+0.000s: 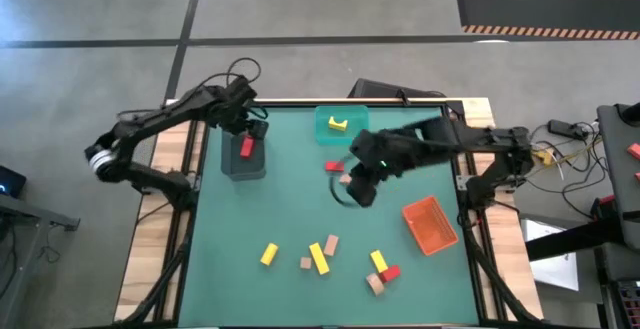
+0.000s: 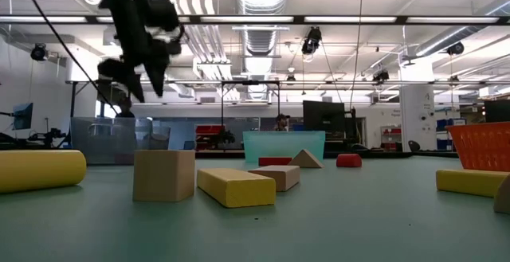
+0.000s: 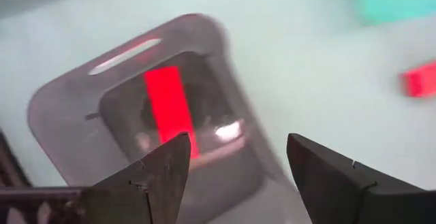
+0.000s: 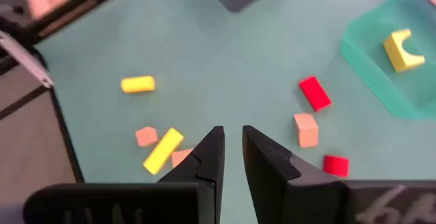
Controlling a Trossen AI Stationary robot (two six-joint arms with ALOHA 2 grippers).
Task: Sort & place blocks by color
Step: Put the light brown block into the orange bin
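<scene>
**Red bar down in the grey bin, loose blocks waiting**

The left gripper is seen above the grey bin, its fingers spread wide with nothing between them; a red bar lies flat on the bin floor below. The right gripper is held over the middle of the table, fingers nearly together and empty. One yellow notched block sits in the teal bin; the orange bin appears empty. Near the right gripper a red block, a tan triangular block and a smaller red piece are spread apart. More yellow, tan and red pieces are scattered along the near edge. These blocks are judged light, stiff and smooth-faced; each is best pinched across its narrow flat sides, from above, at mid-length.
</scene>
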